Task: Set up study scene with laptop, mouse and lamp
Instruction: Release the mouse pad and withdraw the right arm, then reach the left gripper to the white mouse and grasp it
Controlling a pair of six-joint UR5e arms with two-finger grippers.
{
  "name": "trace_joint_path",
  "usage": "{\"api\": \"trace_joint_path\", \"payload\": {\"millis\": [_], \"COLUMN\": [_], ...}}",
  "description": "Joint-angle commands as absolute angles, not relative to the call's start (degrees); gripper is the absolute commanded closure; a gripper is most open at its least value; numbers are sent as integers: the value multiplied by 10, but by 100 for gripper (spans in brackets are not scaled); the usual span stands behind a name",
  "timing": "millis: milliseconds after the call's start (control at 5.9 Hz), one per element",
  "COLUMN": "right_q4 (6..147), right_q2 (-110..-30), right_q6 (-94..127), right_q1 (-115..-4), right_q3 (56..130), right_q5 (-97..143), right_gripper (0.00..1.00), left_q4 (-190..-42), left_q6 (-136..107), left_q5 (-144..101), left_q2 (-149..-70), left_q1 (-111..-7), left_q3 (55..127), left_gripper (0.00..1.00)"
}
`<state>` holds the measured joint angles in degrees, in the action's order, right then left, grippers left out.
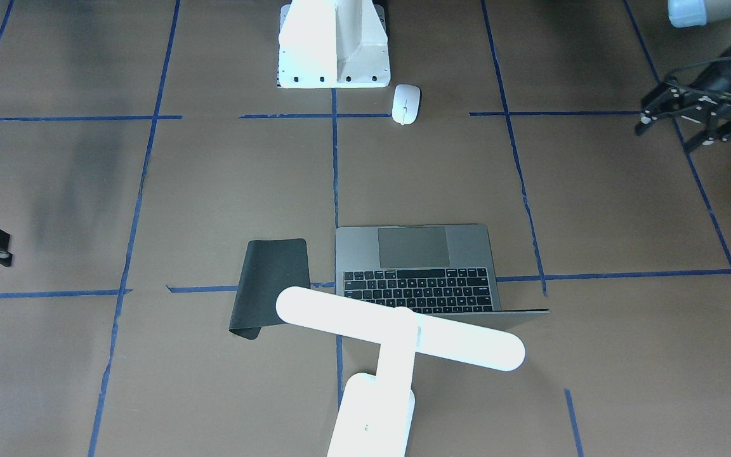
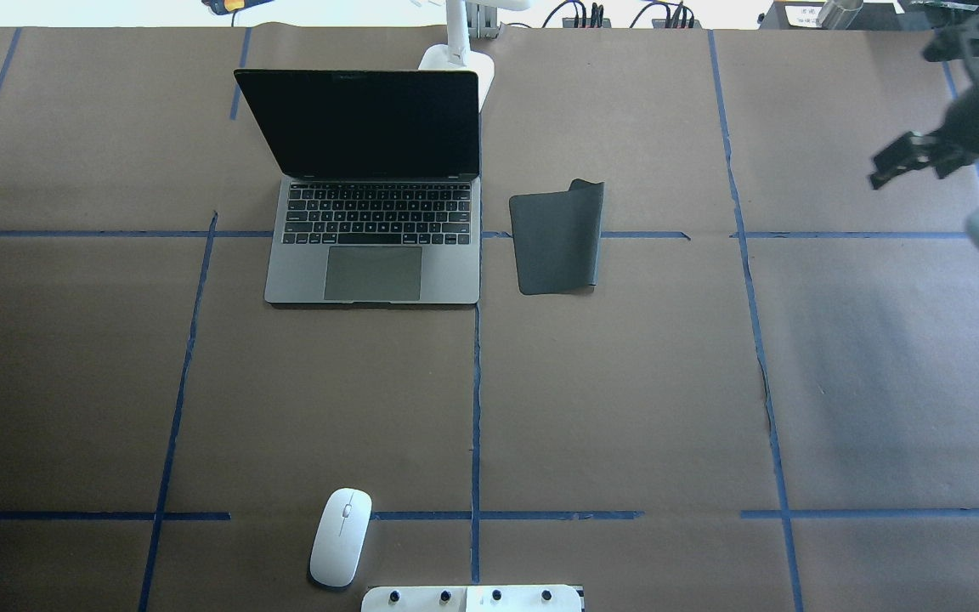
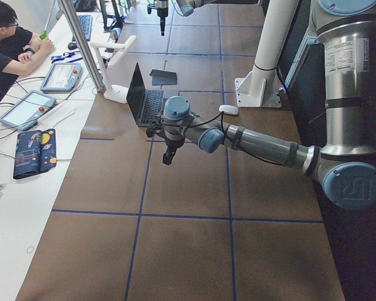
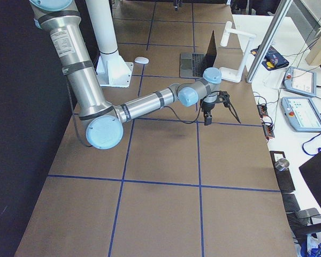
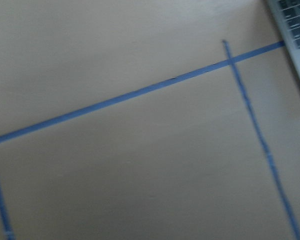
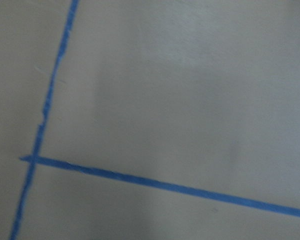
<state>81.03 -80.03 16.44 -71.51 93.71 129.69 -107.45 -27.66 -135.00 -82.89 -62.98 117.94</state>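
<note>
Reach left along the frame's top from the nearer left gripper (image 1: 671, 132), spread and empty, to the mouse (image 1: 406, 104), long axis up-down

Nothing legible (laptop (image 2: 370, 272) keys too small);

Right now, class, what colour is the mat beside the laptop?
Black mat, clearest in the overhead view.

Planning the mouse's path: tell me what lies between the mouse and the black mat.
Overhead view: only bare brown table and one blue tape line lie between the mouse and the mat.
</note>
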Motion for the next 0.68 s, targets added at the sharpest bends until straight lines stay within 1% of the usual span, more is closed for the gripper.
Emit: {"api": "trace_joint_path", "payload": {"millis": [0, 169, 339, 508], "right_q4": [815, 849, 849, 846], "right_q2": [-941, -1001, -1047, -1051], "right_q6": [2, -43, -65, -57], "right_q1": [-807, -837, -869, -868], "right_q3": [995, 1021, 1023, 1022], "right_q5": [1311, 1330, 1332, 1332], "right_gripper": [0, 0, 0, 0], "left_q4": [-1075, -1075, -1075, -1074], "left_q6": [-413, -497, -592, -664], "left_q5": [-1303, -1220, -1122, -1026], "left_q2": [-852, -865, -895, -912], "left_q1": [-526, -436, -327, -230], "left_q3": [1236, 1254, 1255, 1252], "left_gripper": [0, 0, 0, 0]}}
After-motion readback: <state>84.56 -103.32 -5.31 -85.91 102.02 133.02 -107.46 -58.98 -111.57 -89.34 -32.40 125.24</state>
